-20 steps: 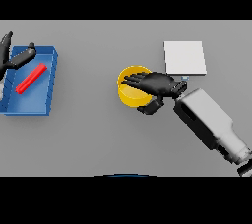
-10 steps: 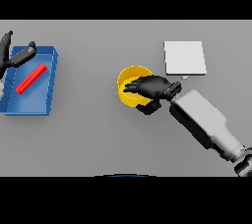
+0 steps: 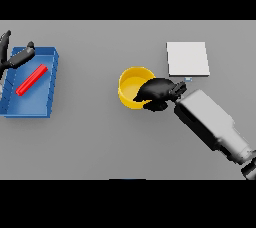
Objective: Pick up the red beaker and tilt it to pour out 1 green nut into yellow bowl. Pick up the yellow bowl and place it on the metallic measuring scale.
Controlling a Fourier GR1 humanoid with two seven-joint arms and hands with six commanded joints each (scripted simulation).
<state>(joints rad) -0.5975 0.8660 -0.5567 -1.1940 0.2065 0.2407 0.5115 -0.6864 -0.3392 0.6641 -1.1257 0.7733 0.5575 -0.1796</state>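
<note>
The yellow bowl [image 3: 131, 85] stands near the table's middle. My right hand [image 3: 159, 93] is at its right rim, fingers curled over the edge and shut on the bowl. The metallic measuring scale [image 3: 187, 58], a pale square plate, lies just behind and to the right of the hand. A red beaker [image 3: 31, 80] lies on its side inside a blue tray [image 3: 47, 103] at the far left. My left hand [image 3: 12, 58] hovers over the tray's back left corner with fingers spread open. No green nut shows.
The blue tray sits against the left edge of the view. My right forearm [image 3: 210, 124] stretches from the lower right toward the bowl.
My right hand has slid a little toward the left and nearer me, closing on the bowl's right rim. The bowl, tray and left hand look unmoved.
</note>
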